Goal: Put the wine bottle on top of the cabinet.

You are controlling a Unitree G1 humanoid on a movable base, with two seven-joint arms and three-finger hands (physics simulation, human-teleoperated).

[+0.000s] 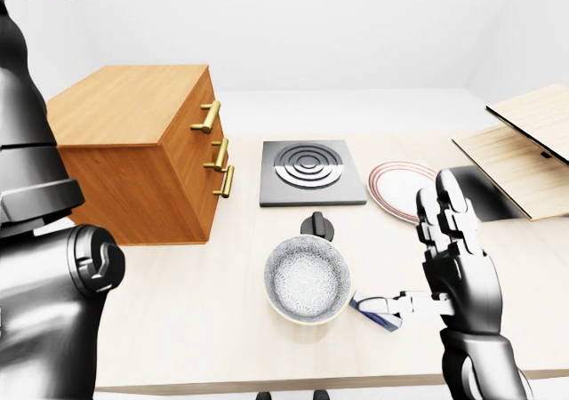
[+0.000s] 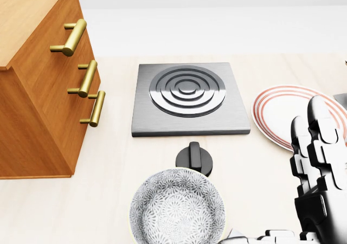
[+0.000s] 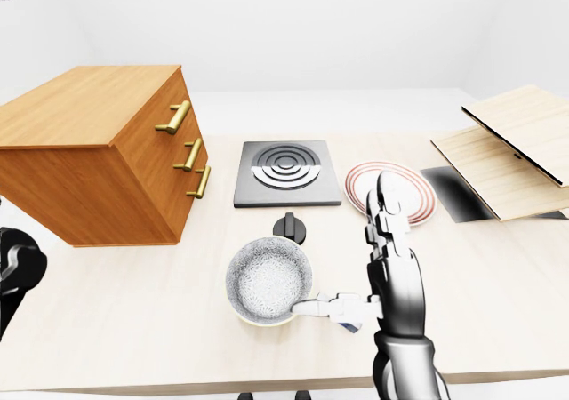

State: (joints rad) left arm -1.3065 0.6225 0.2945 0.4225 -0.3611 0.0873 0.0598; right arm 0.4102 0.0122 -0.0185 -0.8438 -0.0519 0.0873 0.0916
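No wine bottle shows plainly in any view. The wooden cabinet (image 1: 133,151) with three brass handles stands on the table at the left; its flat top (image 1: 124,107) is bare. My right hand (image 1: 436,258) is open at the lower right, fingers upright and thumb pointing left toward a patterned bowl (image 1: 307,280). A small blue and white thing (image 1: 378,313) lies on the table by the thumb; I cannot tell what it is. My left arm (image 1: 53,293) shows at the left edge; its hand is partly in view.
A grey hob plate (image 2: 187,95) with rings lies in the middle, with a black knob (image 2: 194,158) just below it. A red-rimmed plate (image 1: 400,187) lies to its right. Wooden boards (image 1: 524,151) and a dark rectangle (image 3: 458,191) lie at the far right. The table edge (image 1: 311,384) runs along the bottom.
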